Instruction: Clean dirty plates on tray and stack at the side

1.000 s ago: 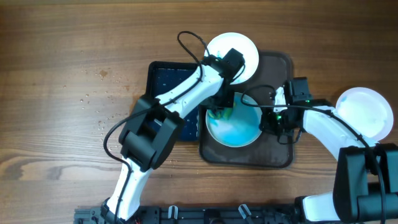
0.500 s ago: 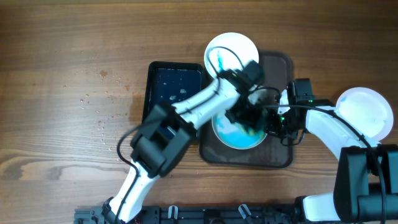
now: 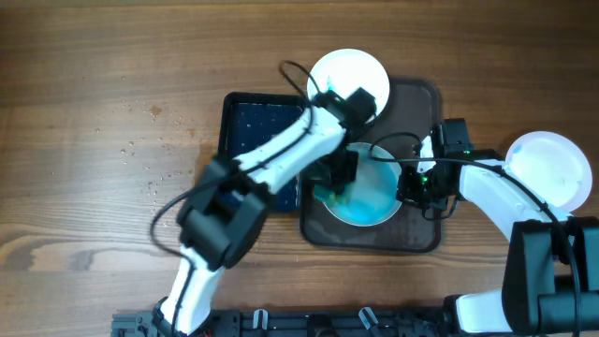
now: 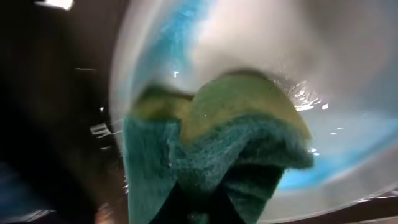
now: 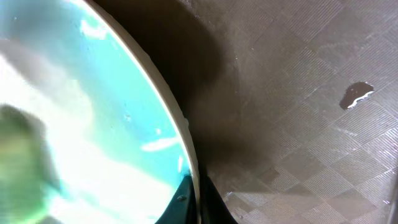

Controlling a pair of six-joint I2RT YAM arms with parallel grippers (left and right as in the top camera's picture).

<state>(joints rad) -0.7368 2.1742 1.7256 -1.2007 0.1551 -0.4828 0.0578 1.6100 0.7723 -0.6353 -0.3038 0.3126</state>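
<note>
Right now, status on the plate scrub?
Left gripper shut on green scrubbing sponge, pressed into blue-smeared white plate. Right gripper shut on plate rim, on brown tray. Nothing blocking.

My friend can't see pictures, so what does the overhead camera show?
The left gripper presses a green sponge onto a blue-smeared plate on a brown tray, while the right gripper grips that plate's right rim. A second plate lies at the tray's top edge, a third plate farther right.

Prob. robot lab bench: plain wood table, arm-mount rail at front edge, loose cables.
</note>
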